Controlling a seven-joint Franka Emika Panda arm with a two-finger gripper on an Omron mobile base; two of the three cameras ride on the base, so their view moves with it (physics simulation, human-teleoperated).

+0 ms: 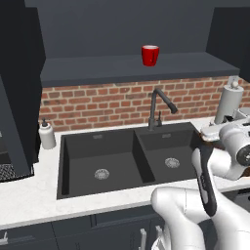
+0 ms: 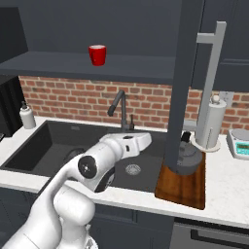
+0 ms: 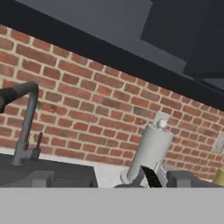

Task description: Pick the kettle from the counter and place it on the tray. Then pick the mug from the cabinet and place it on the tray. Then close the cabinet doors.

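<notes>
Right base view is showing the squat dark grey metal kettle [image 2: 188, 156] already sitting on the flat rectangular brown wooden tray [image 2: 181, 186], which is lying on the white speckled stone tabletop [image 2: 224, 187] just right of the black double sink [image 2: 58, 146]. The first step is therefore judged complete, and the mug step is now in hand. The small bright red cylindrical mug [image 2: 97, 54] is standing upright on the dark shelf of the charcoal wall cabinet [image 2: 73, 65], well above the sink. The tool [image 3: 109, 180] is standing with its jaws spread wide and holding nothing, low near the kettle. The next move is calling for raising the arm up and left to the shelf, then closing on the mug. The open charcoal cabinet door [image 2: 184, 82] is hiding part of the kettle; the tall white paper-towel roll [image 2: 210, 124] is standing just behind it. In the hand view only the finger tips are showing.
</notes>
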